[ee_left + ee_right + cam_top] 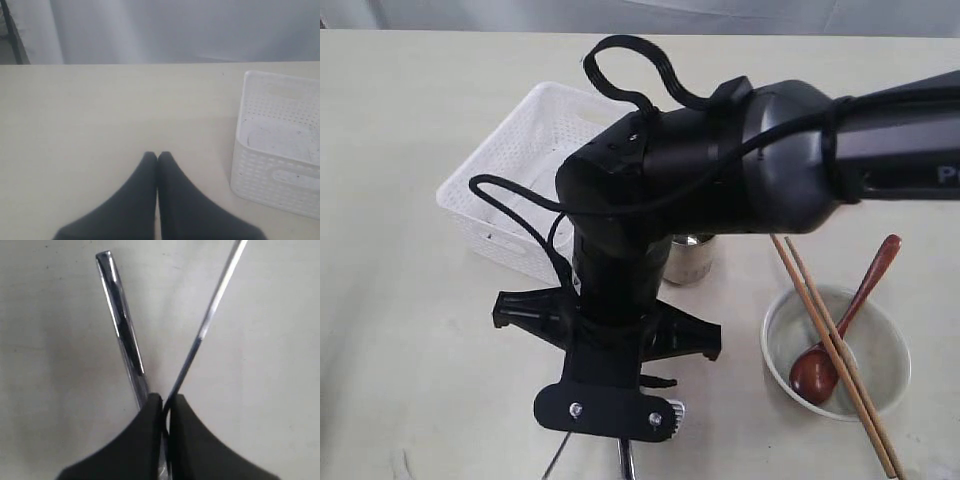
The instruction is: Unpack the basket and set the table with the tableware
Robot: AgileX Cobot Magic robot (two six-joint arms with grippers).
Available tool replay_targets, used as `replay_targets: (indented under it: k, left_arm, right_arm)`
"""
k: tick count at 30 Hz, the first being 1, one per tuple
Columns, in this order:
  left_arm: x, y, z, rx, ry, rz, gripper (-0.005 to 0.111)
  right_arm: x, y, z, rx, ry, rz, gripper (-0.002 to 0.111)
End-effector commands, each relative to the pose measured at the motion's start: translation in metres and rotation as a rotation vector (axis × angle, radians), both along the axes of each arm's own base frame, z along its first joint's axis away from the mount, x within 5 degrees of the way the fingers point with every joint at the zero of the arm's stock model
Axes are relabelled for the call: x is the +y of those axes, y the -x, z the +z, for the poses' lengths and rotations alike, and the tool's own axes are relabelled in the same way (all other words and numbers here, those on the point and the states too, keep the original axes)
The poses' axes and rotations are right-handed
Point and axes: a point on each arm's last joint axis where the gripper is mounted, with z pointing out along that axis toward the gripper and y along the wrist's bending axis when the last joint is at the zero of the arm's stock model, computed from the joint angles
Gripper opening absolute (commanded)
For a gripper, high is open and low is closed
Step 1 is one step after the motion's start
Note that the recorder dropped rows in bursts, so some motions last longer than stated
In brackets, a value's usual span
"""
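Observation:
My right gripper point(164, 399) is shut on one of two crossed steel pieces, the knife and fork. One is a flat handle point(122, 325), the other a thin bar point(210, 310), and both fan out over the table point(55, 340); which is which I cannot tell. In the exterior view their ends point(625, 462) poke out under the right arm point(620, 280) near the front edge. The white basket point(525, 150) stands at the back left. The steel cup point(692, 258) peeks out behind the arm. My left gripper point(158, 156) is shut and empty, beside the basket point(280, 180). No brown plate is in view.
At the right sits the whitish bowl point(875, 350) holding the brown wooden spoon point(840, 335), with the chopsticks point(830, 345) laid across it. The right arm hides the table's middle.

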Motion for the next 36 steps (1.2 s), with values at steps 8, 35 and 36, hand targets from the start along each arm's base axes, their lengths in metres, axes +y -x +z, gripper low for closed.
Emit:
replay_targets:
  k: [8,35,36]
  left_arm:
    - [-0.0003,0.0001,0.0000,-0.007,-0.004,-0.007,0.000]
    - [-0.0003,0.0001,0.0000,-0.007,-0.004,-0.007,0.000]
    - [-0.0003,0.0001,0.0000,-0.007,-0.004,-0.007,0.000]
  right_arm:
    - [-0.0035,-0.0010,0.0025,-0.023,0.028,0.041,-0.001]
    - [-0.0094,-0.0021,-0.0037,-0.053,0.066,0.072,-0.001]
    - [-0.0094,-0.0021,-0.0037,-0.053,0.066,0.072,-0.001]
